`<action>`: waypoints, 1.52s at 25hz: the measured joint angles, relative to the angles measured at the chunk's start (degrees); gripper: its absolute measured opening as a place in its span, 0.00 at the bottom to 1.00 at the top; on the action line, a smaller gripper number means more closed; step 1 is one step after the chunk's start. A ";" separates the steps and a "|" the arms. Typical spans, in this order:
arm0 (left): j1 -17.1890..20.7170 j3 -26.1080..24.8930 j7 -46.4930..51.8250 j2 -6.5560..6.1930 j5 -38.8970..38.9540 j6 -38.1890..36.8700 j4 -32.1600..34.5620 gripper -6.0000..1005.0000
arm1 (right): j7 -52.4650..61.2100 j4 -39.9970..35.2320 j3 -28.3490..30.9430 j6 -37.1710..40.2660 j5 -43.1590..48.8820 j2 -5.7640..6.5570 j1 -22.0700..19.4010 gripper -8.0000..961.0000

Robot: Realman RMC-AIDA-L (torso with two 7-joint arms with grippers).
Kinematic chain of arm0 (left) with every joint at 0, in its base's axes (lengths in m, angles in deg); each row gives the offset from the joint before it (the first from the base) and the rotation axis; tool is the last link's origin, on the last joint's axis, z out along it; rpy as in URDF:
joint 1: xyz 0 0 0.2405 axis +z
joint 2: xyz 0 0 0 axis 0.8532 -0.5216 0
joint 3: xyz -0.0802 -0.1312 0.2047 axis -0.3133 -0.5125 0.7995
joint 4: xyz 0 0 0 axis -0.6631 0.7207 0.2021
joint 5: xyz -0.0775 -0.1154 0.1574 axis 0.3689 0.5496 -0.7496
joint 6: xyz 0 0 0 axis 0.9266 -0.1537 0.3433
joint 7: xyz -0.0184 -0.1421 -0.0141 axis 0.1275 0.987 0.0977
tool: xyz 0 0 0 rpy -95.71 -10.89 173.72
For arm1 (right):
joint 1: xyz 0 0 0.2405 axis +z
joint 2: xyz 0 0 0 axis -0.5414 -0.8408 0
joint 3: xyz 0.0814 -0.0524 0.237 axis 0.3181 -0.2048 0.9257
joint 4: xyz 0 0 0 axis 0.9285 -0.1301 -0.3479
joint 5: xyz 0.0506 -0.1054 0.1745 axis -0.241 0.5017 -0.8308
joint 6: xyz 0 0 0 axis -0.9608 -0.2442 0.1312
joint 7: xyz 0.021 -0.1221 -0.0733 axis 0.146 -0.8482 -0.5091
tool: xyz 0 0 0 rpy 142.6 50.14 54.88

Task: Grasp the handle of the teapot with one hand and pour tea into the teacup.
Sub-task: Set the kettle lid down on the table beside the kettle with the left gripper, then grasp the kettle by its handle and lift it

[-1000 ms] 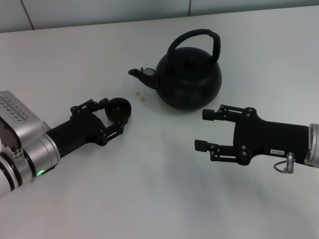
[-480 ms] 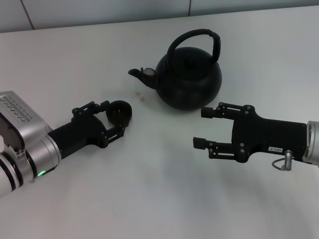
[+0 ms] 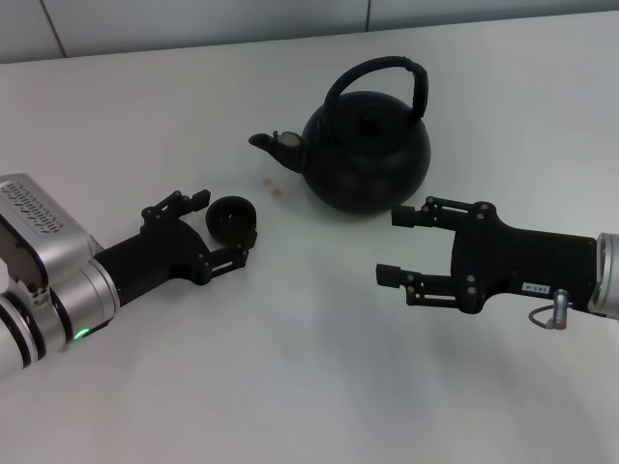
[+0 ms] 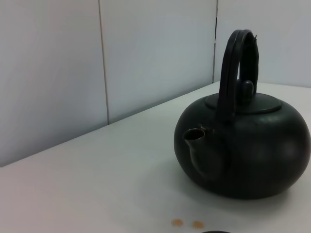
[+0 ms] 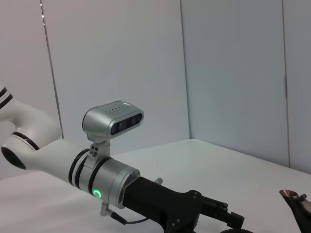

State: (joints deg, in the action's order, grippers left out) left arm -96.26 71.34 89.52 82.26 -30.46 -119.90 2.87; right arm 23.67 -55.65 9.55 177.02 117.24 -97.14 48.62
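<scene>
The matte-black teapot [image 3: 368, 155] stands upright at the table's far middle, its spout [image 3: 276, 145] pointing left and its arched handle [image 3: 382, 70] upright over the lid. It also shows in the left wrist view [image 4: 248, 150] with the handle [image 4: 233, 63]. The tiny black teacup [image 3: 232, 219] stands on the table between the fingers of my left gripper [image 3: 221, 227], which sit loosely either side of it. My right gripper [image 3: 390, 246] is open and empty, raised well over the table just in front of the teapot's right side.
Two small brown spots [image 3: 274, 187] lie on the white table [image 3: 309, 387] between cup and teapot. A pale wall [image 3: 193, 19] runs along the table's far edge. The right wrist view shows my left arm [image 5: 112, 179].
The left gripper's fingers have spread slightly around the teacup, which has settled a little nearer. The right gripper has shifted slightly left and stays open.
</scene>
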 joint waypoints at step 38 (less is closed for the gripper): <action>13.28 5.34 0.77 -0.55 -0.54 -25.73 13.00 0.86 | -1.76 4.94 2.87 -16.71 -17.58 -0.15 -1.23 0.78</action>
State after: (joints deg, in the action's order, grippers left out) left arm -82.99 76.68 90.29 81.71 -31.00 -145.63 15.87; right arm 21.91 -50.71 12.43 160.30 99.66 -97.30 47.40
